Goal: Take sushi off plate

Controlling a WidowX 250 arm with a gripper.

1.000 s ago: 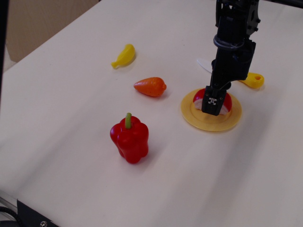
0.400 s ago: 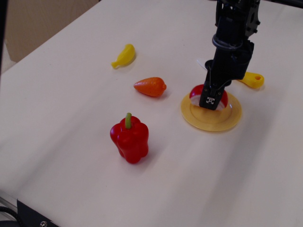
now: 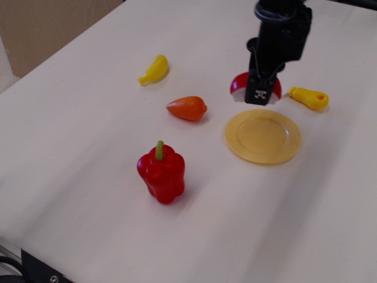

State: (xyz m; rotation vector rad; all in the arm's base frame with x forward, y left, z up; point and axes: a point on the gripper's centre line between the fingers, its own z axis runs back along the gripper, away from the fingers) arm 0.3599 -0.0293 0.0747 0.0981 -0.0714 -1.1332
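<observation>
Glossy half-dome sushi (image 3: 238,84) in pincer (image 3: 261,94)

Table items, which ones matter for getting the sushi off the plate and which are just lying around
Part of the job:
sushi, held in the gripper, lifted clear of the plate
yellow plate, now bare

Just lying about:
red bell pepper
orange carrot-like toy
yellow banana toy
yellow handled toy beyond the plate
</observation>
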